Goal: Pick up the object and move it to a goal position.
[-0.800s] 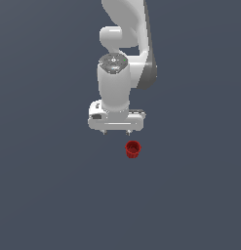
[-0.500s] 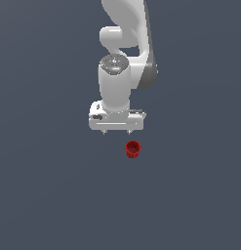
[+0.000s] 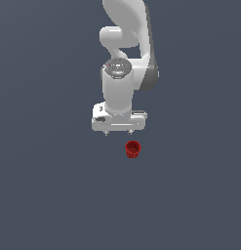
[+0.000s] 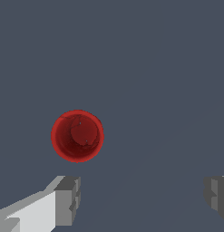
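I had the gripper [image 3: 118,132] spread wide, holding nothing. The red cup [image 3: 133,149] stood upright on the grey floor [image 3: 44,195], just below the gripper and slightly toward the exterior view's right, clear of both fingers [image 4: 68,199], its hollow mouth [image 4: 77,135] facing up.

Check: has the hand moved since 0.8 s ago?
Yes, barely. In the exterior view the hand has edged toward that view's right, closer to the red cup, which has stayed put. Fingers are spread, not around the cup.
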{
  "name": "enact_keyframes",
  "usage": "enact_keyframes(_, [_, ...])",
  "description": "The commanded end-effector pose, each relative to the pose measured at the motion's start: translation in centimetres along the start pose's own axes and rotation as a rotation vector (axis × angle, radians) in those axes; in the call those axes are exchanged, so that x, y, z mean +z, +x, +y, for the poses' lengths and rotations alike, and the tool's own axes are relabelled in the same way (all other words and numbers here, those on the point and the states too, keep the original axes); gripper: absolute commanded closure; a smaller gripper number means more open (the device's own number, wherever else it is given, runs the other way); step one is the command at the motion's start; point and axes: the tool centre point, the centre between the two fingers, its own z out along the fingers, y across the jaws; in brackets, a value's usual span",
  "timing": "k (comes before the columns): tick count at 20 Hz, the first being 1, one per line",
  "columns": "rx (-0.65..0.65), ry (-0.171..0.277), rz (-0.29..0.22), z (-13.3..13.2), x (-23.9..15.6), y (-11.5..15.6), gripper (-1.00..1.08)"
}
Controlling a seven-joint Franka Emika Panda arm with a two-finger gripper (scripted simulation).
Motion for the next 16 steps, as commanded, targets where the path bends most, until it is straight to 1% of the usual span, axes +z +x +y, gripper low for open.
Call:
enact_keyframes(1, [0.001,0.0,0.001,0.0,0.0,0.0,-0.92])
enact_keyframes(8, [0.04,0.001,0.001,-0.3,0.3,0.1,-0.92])
enact_keyframes(16, [0.152,0.004,0.002,-1.2,1.2,0.4,-0.92])
